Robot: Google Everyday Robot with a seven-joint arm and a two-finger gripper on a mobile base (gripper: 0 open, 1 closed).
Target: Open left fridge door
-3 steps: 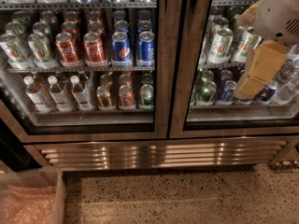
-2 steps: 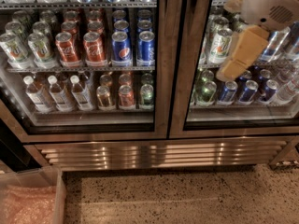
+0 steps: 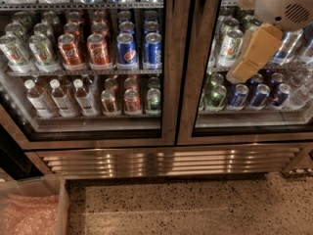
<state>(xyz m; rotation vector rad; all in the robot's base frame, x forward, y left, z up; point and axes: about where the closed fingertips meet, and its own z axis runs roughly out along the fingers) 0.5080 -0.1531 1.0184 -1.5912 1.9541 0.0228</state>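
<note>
Tan gripper (image 3: 252,55) hovers before the right-hand glass door (image 3: 191,82), fully open.

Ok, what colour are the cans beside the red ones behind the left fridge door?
Blue cans, camera view. The gripper hangs before the right door.

So the right-hand glass door (image 3: 190,58) has green-and-silver cans (image 3: 230,48) on the upper shelf and dark blue cans (image 3: 259,96) on the one below. The end effector (image 3: 252,55) hangs in front of that glass, top right. Under both doors there's a ribbed steel grille (image 3: 166,161), then speckled floor (image 3: 195,204). Near left corner: a clear bin (image 3: 62,204) with pink bubble wrap (image 3: 24,219) in it.
</note>
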